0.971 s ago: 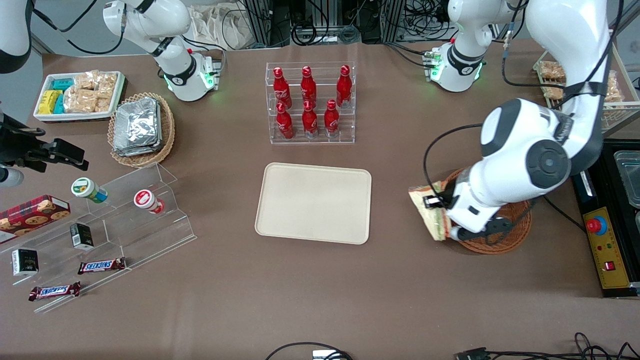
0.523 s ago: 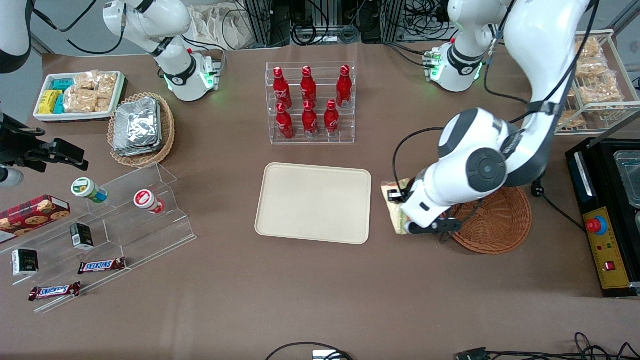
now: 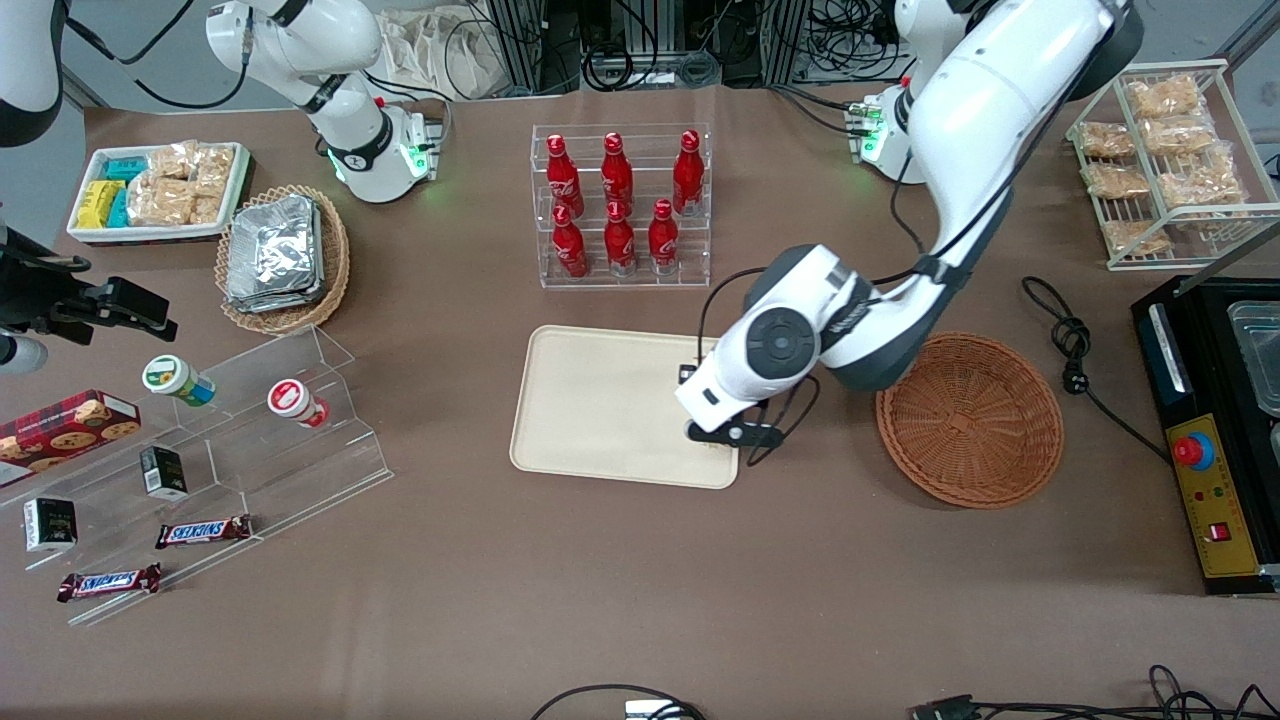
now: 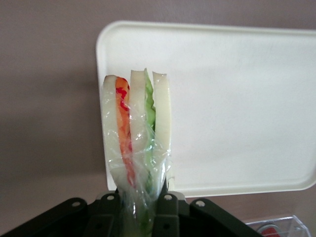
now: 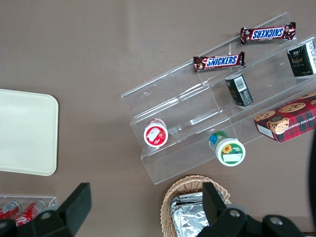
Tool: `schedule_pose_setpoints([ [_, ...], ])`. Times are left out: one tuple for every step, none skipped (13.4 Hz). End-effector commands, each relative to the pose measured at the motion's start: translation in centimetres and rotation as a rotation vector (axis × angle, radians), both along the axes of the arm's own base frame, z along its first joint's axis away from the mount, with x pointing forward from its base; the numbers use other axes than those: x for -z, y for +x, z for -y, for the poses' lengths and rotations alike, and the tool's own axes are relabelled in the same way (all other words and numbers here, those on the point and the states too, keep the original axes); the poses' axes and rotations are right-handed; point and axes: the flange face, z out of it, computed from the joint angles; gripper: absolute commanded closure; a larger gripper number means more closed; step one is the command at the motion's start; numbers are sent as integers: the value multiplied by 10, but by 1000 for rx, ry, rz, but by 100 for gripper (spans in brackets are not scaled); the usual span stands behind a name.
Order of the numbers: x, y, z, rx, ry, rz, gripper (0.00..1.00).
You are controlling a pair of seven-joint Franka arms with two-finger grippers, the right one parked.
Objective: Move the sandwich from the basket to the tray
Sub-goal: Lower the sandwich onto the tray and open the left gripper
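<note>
My left gripper (image 3: 702,404) hangs over the cream tray (image 3: 600,400), above the tray's edge nearest the reddish-brown wicker basket (image 3: 968,420). In the left wrist view the gripper (image 4: 140,207) is shut on the clear-wrapped sandwich (image 4: 138,128), which shows pale bread with orange-red and green filling. The sandwich hangs over the tray's (image 4: 237,98) rim and corner. In the front view the arm hides the sandwich. The basket stands empty beside the tray, toward the working arm's end of the table. The tray also shows in the right wrist view (image 5: 24,128).
A clear rack of red bottles (image 3: 622,205) stands just farther from the front camera than the tray. A black cable (image 3: 1070,340) lies by the basket. A wire rack of snack packs (image 3: 1160,150) stands at the working arm's end. An acrylic shelf (image 3: 250,440) and a tan basket of foil packs (image 3: 280,255) lie toward the parked arm's end.
My gripper has carried the sandwich from above the basket's rim across the table to above the tray's edge. The basket is now uncovered and empty.
</note>
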Motion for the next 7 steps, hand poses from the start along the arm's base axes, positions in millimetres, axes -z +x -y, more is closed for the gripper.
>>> schedule_pose_setpoints([
  [34,4,1,30,50,15,76],
  [51,4,-1,52,77,15,76],
  [66,2,-2,71,87,6,76],
  [76,0,-3,79,89,-9,76],
  [82,-3,-1,84,89,-20,76],
  [84,-8,5,95,91,-22,76],
  [85,-13,12,111,94,-18,76],
])
